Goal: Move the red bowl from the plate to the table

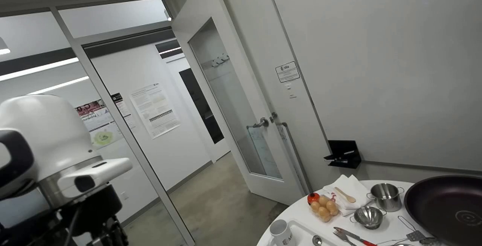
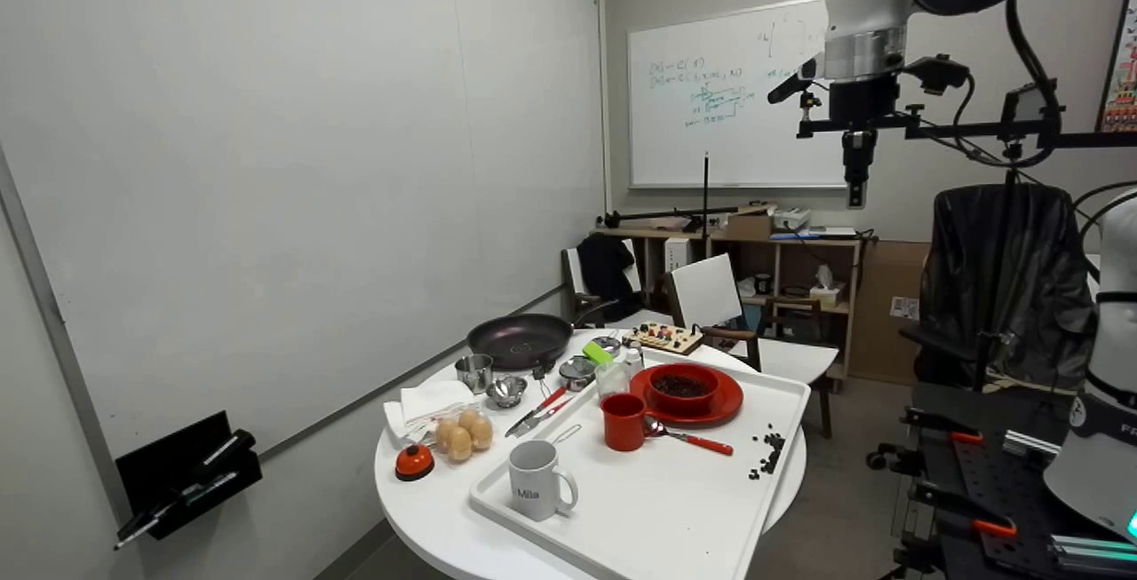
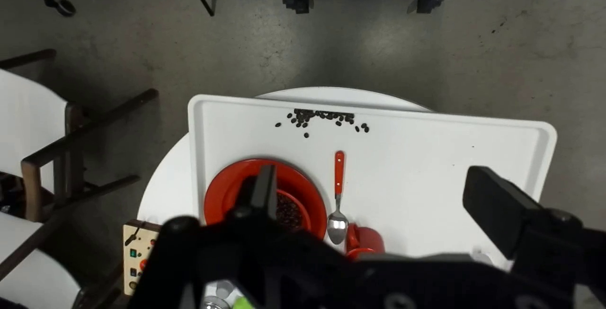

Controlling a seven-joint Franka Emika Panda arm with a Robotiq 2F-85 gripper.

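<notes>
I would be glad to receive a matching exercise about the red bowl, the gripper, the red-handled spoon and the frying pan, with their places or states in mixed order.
Things
1. Red bowl
2. Gripper
3. Red-handled spoon
4. Frying pan

Places and states
A. Dark, on the white table
B. In the air, open
C. Lying on the tray
D. On the red plate, with dark beans inside

Right pairs: 1-D, 2-B, 3-C, 4-A

Mila, right there on the white mug (image 2: 533, 480)!
Mila tops the wall sign (image 1: 287, 72) too; handwriting (image 2: 718, 102) on the far whiteboard (image 2: 733, 149) is too small to read.
</notes>
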